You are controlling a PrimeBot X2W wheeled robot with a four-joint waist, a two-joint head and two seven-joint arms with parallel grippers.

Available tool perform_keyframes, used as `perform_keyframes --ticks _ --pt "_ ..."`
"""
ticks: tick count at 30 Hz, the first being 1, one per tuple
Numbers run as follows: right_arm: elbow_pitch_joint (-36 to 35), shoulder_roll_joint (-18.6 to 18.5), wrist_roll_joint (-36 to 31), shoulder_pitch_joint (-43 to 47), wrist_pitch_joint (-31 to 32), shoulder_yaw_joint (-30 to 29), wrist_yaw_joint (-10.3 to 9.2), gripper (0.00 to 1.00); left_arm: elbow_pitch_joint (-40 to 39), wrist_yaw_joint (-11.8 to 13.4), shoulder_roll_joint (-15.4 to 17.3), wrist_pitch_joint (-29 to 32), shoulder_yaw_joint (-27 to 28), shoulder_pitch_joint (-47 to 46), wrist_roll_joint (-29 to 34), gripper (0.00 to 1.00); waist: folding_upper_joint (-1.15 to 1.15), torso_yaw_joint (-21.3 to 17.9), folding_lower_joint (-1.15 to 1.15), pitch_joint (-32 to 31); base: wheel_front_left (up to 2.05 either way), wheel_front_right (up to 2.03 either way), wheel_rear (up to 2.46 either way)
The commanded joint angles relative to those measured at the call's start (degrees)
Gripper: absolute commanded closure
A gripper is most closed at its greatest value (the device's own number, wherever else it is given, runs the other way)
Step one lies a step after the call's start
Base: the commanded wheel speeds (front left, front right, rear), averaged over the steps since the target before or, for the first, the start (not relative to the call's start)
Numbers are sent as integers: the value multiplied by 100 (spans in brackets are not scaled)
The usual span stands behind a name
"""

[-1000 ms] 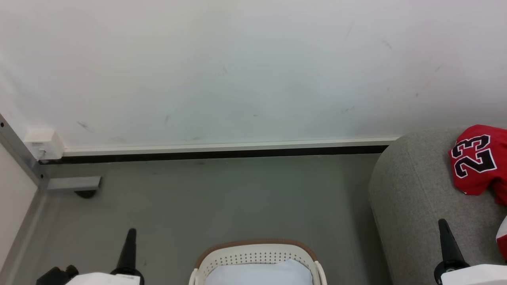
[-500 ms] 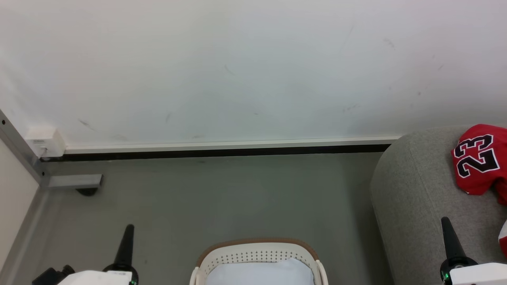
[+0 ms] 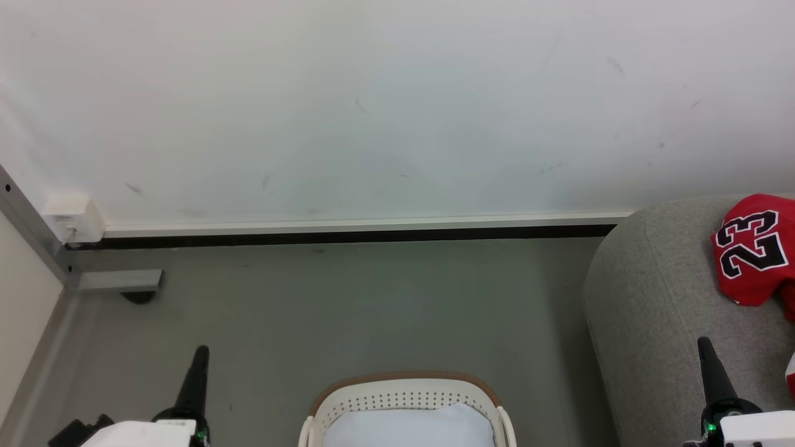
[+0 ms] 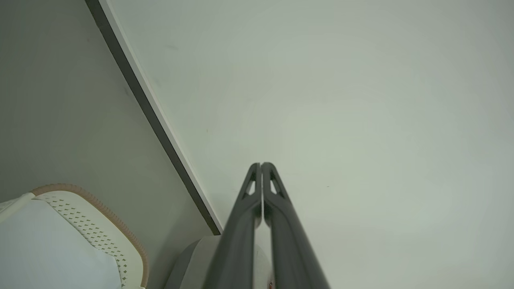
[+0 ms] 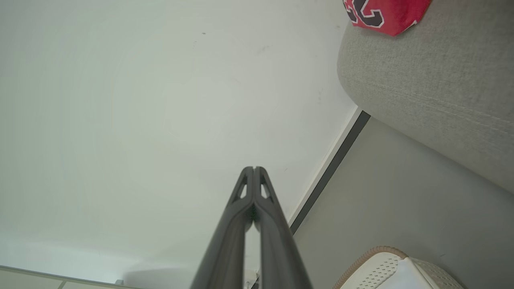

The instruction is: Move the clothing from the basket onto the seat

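The red jersey [image 3: 754, 254] with its 23 lies on the grey seat [image 3: 652, 310], a sliver of a second red garment [image 3: 791, 379] sits at the seat's near edge, and what shows of the basket [image 3: 404, 397] holds a pale cloth [image 3: 404, 428] — so I judge the moving done, and my next move calls only for holding clear. My left fingers [image 3: 197, 379] and right fingers [image 3: 713, 372] are pressed together, empty. The head view gives both garments; my right wrist view catches one jersey corner, my left the basket rim.
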Motion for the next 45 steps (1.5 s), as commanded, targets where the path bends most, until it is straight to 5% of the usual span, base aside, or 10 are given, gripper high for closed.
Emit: perform_keyframes --ticks 1,45 --pt "-64 -9 104 -80 37 -36 -8 100 -65 -28 48 34 31 -80 -152 100 0 3 0 3 0 0 0" --pt "-198 94 1363 -85 425 -321 -12 100 -165 -61 57 429 151 -124 -1571 100 0 80 0 88 0 0 0"
